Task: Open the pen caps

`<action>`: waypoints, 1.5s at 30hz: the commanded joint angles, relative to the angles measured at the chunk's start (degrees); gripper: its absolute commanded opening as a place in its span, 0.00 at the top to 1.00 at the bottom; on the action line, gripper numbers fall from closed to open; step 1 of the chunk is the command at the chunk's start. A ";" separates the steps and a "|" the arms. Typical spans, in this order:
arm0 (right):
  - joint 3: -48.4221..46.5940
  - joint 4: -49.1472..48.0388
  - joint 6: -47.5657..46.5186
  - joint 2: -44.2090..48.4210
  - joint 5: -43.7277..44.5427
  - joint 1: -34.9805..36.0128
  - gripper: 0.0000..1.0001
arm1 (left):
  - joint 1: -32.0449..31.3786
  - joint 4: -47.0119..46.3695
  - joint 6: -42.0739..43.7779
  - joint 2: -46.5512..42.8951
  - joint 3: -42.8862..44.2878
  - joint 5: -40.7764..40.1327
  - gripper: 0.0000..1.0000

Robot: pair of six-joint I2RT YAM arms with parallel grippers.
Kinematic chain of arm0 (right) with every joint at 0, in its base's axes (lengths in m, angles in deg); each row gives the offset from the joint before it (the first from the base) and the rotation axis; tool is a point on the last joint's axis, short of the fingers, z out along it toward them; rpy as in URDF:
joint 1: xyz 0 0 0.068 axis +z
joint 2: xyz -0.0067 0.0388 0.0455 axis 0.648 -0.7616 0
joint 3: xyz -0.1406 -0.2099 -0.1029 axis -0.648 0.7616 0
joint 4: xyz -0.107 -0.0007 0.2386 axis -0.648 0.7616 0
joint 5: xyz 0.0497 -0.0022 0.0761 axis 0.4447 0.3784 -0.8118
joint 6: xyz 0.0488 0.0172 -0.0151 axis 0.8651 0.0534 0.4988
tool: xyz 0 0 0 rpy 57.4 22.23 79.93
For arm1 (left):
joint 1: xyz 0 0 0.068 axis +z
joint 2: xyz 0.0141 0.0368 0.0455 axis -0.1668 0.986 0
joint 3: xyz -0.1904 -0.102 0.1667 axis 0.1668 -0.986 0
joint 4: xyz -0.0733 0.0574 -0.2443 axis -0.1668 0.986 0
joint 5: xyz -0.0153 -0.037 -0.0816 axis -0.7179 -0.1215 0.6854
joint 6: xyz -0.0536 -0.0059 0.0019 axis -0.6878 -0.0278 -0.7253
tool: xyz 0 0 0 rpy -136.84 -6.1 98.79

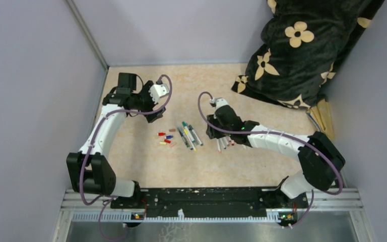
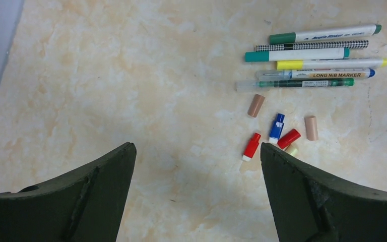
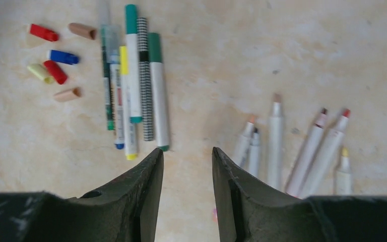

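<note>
Several loose pen caps (image 2: 277,126), red, blue, tan and yellow, lie in a small cluster on the marble-patterned table (image 2: 131,75); the right wrist view shows these pen caps (image 3: 55,71) at its upper left. Beside them lies a row of capped pens (image 2: 307,55) (image 3: 131,75). Several uncapped white pens (image 3: 292,146) fan out to the right, partly under my right finger. My left gripper (image 2: 196,151) hovers wide open just left of the caps, holding nothing. My right gripper (image 3: 188,151) is partly open over bare table between the two pen groups, with nothing gripped.
A black blanket with cream flowers (image 1: 302,50) is heaped at the back right, a folded yellow-tan cloth beside it. Grey walls (image 1: 40,75) close in the left, back and right. The arms' mounting rail (image 1: 206,199) runs along the near edge.
</note>
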State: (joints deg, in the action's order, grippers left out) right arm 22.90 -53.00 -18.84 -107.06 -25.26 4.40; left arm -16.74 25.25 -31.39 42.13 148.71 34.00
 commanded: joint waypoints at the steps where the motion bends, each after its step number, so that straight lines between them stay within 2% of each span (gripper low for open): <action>1: -7.76 0.10 -2.54 -6.92 2.98 4.83 0.60 | 2.96 0.31 -5.09 -2.61 0.89 4.51 0.01; 8: -14.97 -0.74 -3.88 -16.71 1.47 6.06 0.63 | 13.14 -6.05 -11.46 -3.96 -1.05 10.90 0.01; 19: -17.69 -0.87 -4.77 -25.01 1.92 6.53 0.72 | 16.02 -4.58 -11.06 -4.08 -0.72 14.77 0.01; 25: -14.80 -1.57 -4.80 -24.58 3.55 6.61 0.81 | 16.13 -0.79 -7.58 -3.30 -0.49 18.69 0.01; 29: -12.54 -1.71 -5.32 -22.64 4.00 6.45 0.92 | 15.75 7.90 3.75 -2.45 -2.12 25.63 0.01; 31: -11.65 -2.22 -5.53 -20.44 2.63 5.99 1.00 | 15.07 11.68 9.54 -2.50 -3.67 27.39 0.01; 34: -10.43 -3.42 -5.18 -17.25 -2.91 4.16 1.00 | 13.49 12.08 13.67 -3.92 -7.41 28.17 0.01; 38: -9.70 -4.69 -4.17 -14.37 -14.32 0.79 1.00 | 7.69 9.03 14.09 -5.76 -12.20 24.74 0.01; 41: -9.92 -4.18 -3.95 -12.86 -22.01 -0.75 1.00 | 0.74 6.42 13.50 -6.65 -14.57 20.03 0.01; 45: -10.65 -2.35 -4.07 -11.61 -32.31 -1.83 1.00 | -4.39 3.27 13.88 -7.80 -16.27 16.94 0.01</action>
State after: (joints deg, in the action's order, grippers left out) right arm 13.35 -55.34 -22.99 -122.16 -43.78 3.11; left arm -17.57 32.09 -20.31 36.53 133.82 53.48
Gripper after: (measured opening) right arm 0.030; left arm 0.987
